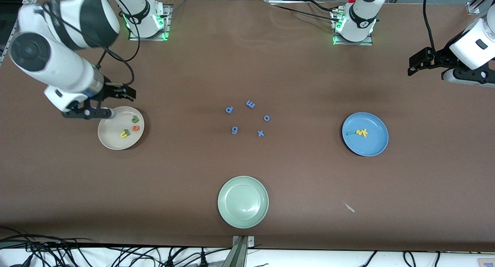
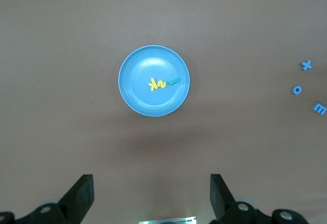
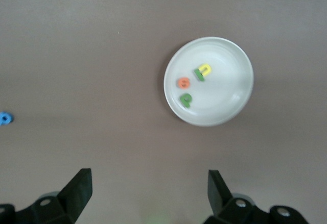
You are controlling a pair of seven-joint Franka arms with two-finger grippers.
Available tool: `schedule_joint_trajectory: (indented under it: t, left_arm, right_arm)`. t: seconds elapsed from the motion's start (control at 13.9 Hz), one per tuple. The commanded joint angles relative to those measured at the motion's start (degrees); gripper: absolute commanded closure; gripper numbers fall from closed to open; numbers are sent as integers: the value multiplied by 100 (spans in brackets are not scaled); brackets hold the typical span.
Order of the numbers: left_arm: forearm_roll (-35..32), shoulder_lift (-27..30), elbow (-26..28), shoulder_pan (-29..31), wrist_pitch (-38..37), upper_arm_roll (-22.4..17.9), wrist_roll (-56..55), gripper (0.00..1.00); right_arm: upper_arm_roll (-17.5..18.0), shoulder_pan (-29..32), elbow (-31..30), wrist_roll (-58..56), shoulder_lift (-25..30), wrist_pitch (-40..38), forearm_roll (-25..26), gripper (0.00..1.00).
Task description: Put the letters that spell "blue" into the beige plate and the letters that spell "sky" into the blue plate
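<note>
both arms hang raised, the right gripper point(image 1: 125, 92) wide open over the beige plate point(image 1: 110, 139), the left gripper point(image 1: 419, 64) wide open beside the blue plate point(image 1: 377, 143).

Readable signs are the foam letters themselves. In the beige plate point(image 1: 112, 141), toward the right arm's end of the table: green b point(image 1: 135, 119), orange e point(image 1: 135, 128), yellow u point(image 1: 124, 134). In the blue plate point(image 1: 373, 143), toward the left arm's end: yellow z, yellow k point(image 1: 363, 132), a small green piece. At the table's middle lie blue letters d, m point(image 1: 250, 104), o point(image 1: 266, 118), x point(image 1: 260, 133), g point(image 1: 234, 130).
</note>
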State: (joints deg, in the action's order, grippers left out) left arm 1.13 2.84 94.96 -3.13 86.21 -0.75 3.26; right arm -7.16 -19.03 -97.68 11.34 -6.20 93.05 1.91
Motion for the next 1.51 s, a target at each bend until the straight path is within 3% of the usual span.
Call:
schedule_joint_trajectory:
  t: [0.0,0.22,0.65,0.86,1.15,1.44]
  left_arm:
    - [142,-55,-162,5,-140,-4,-36,0]
    - [142,-55,-161,5,-140,-4,-36,0]
    - [142,-55,-162,5,-140,-4,-36,0]
    - [142,-55,-162,5,-140,5,-36,0]
    - [151,-55,-162,5,-140,5,-36,0]
    - [151,-47,-162,5,-140,5,-36,0]
  right_arm:
    - [-13,311,740,-18,-4,-717,72,0]
    - [-259,514,812,-27,145,-780,11,0]
    - [-260,1129,698,-229,101,-675,-16,0]
    - [12,1568,698,-246,75,-552,-104,0]
    - [74,1762,628,-571,75,-306,-104,0]
    - [391,2053,627,-852,66,-156,-95,0]
